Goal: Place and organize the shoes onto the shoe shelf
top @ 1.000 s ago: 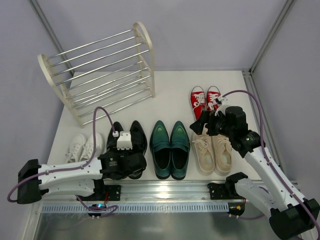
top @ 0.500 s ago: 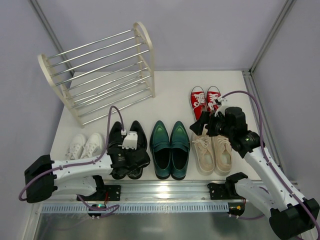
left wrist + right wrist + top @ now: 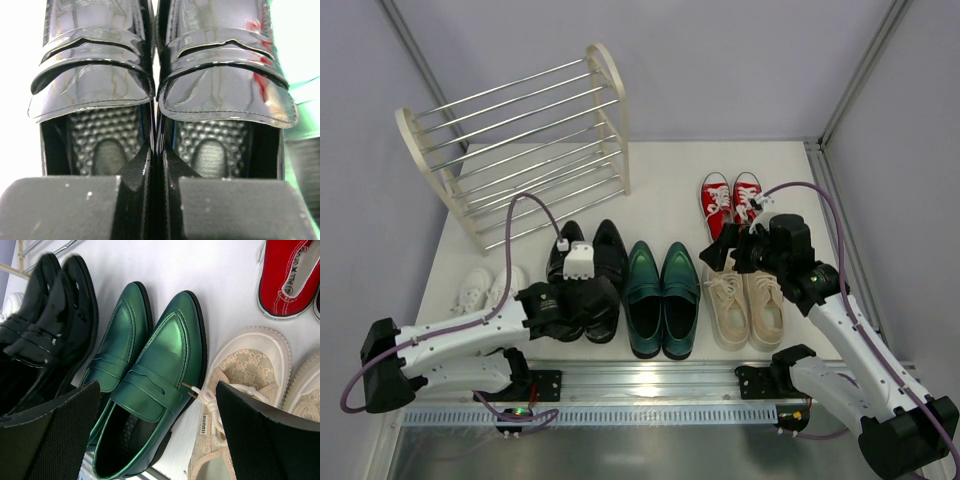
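The black shoes (image 3: 588,275) are side by side, toes pointing away from the arms, between the white sneakers (image 3: 490,290) and the green loafers (image 3: 661,297), and close against the loafers. They are glossy patent slip-ons with a strap across each vamp and a dimpled dark insole. In the left wrist view the left gripper (image 3: 156,165) is clenched on the two inner walls of the pair, one black finger (image 3: 60,205) inside each shoe, pressing the walls together. The soles are off the table (image 3: 660,190).

The loafers are smooth, with a metallic sheen and pointed toes. To their right lie the beige sneakers (image 3: 747,305), lace-topped with thick ribbed soles and cream laces, and beyond those the small red sneakers (image 3: 731,200) with white toe caps. All pairs but the black one are on the white table, in front of the shelf (image 3: 610,100).

The shelf stands at the far left, set at an angle, with rounded cream end frames joined by thin silver rods in slanted tiers.

The right gripper (image 3: 725,250) hangs over the beige pair's toes with its jaws spread wide, holding nothing.
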Robot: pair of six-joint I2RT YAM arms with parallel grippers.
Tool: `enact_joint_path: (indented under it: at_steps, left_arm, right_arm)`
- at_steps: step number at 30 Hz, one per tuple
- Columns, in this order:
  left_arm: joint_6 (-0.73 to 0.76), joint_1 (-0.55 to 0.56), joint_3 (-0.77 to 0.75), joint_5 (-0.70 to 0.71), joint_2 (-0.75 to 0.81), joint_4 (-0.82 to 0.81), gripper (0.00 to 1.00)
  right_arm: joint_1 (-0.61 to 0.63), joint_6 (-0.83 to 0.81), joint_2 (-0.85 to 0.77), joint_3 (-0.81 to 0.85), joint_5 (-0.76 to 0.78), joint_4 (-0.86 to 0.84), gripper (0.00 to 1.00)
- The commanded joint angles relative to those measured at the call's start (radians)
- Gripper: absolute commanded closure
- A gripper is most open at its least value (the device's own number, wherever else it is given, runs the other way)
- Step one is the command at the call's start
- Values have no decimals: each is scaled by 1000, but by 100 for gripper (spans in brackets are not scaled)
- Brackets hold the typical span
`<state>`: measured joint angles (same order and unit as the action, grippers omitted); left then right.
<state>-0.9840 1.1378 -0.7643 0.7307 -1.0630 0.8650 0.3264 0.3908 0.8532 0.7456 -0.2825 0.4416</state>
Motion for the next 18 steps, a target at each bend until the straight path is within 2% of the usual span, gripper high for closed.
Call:
enact_joint_path:
  at_steps: [1,6,11,16,18]
  left_arm:
    - [70,2,-145,235,40,-119,100]
    - [125,-32,-231,346,-75,-156,100]
    - [214,-145,-282,242,-196,-256,100]
    - [249,-194,-345,231,-265,-255,100]
    - [281,-213,-342,230,-279,-303,100]
  right_arm:
    - [7,-1,-6,3,2,-34,3]
    - [7,-1,-3,3,0,-38,3]
    - [7,-7,3,6,3,-38,3]
    - [5,-12,1,3,14,-35,3]
    - [7,-12,4,1,13,-38,3]
